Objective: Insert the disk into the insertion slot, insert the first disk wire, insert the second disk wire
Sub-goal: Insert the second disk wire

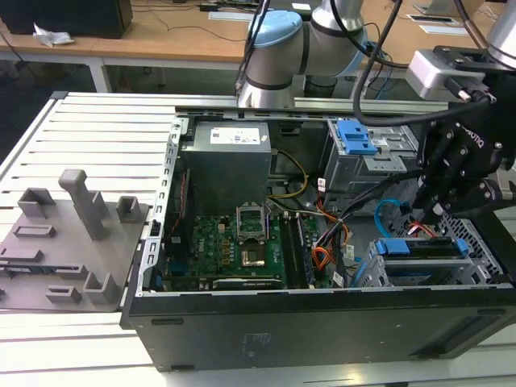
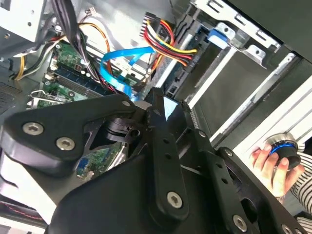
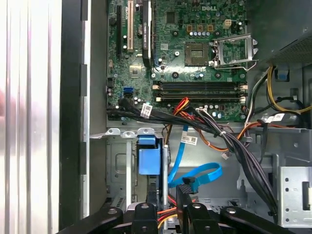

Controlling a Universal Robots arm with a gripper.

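The disk (image 1: 419,247), in its blue carrier (image 3: 148,158), sits in the insertion slot (image 1: 367,272), the grey perforated cage at the case's near corner on the exterior view's right. My gripper (image 1: 426,218) hangs just above the disk's back end. The second disk wire (image 3: 202,173), a light-blue flat cable, loops beside it, and its dark plug (image 3: 187,181) lies right at the gripper's tip (image 3: 167,195). I cannot tell whether the plug is held. The first disk wire (image 3: 165,213), red and yellow strands, runs under the gripper. The blue cable (image 2: 119,61) also reaches the gripper tip (image 2: 146,100) in the second wrist view.
A taller grey cage with a blue latch (image 1: 355,137) stands behind the slot. The motherboard (image 1: 234,242) and power supply (image 1: 226,157) fill the case's left half in the exterior view. Black cable bundles (image 3: 229,141) cross near the slot. A person's hand (image 2: 267,163) holds a blue-ringed knob (image 2: 283,148).
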